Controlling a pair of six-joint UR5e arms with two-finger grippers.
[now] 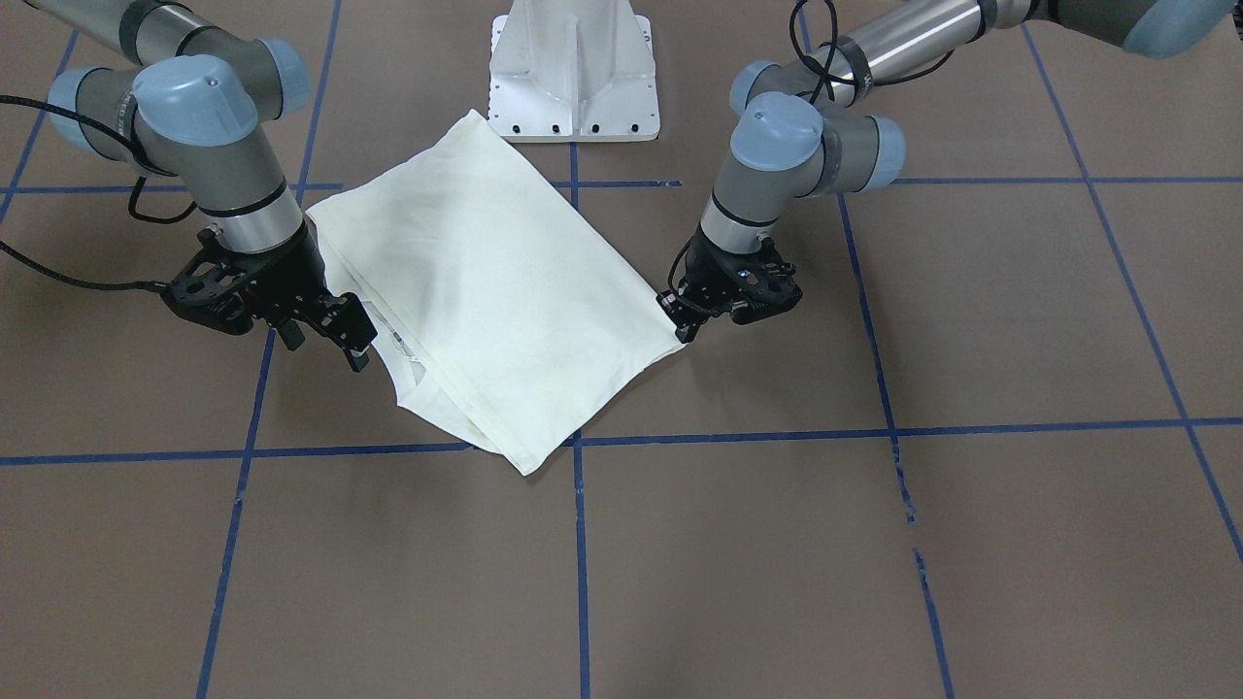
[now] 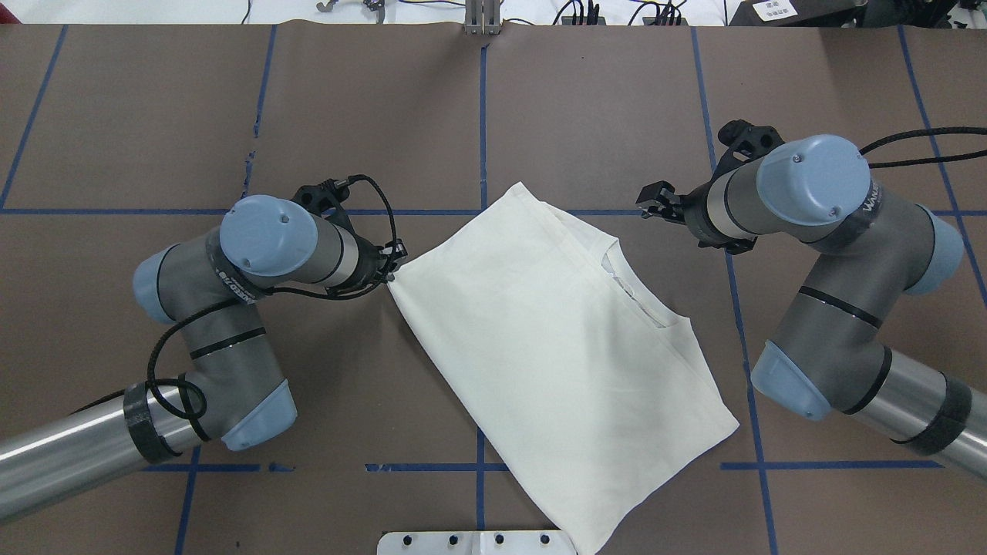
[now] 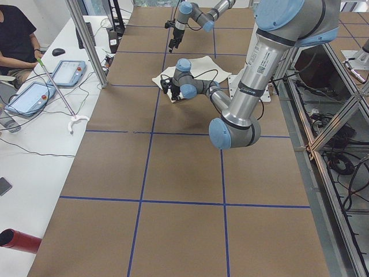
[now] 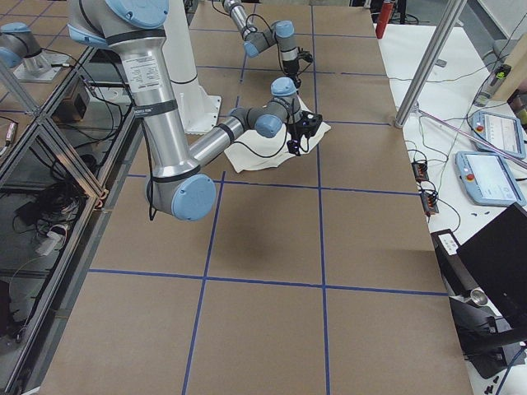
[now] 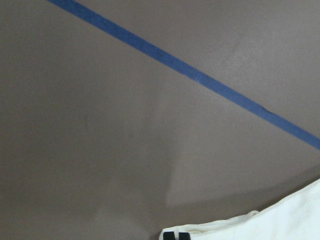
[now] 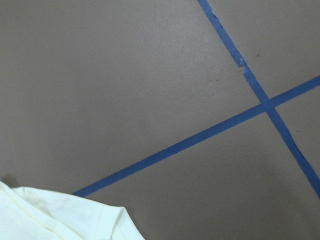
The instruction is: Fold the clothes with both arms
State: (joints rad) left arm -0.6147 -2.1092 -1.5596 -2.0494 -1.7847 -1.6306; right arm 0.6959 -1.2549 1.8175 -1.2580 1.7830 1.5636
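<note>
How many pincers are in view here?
2. The left pincer is closed on the shirt's corner nearest its arm; the right pincer hangs open beside the collar-side edge, not gripping. None seems hidden.

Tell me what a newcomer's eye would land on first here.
The cream T-shirt, folded plain side up, lies diagonally at the centre of the brown, blue-taped table. The left gripper looks closed on one of its corners, while the right gripper hangs open by the collar edge on the opposite side.
</note>
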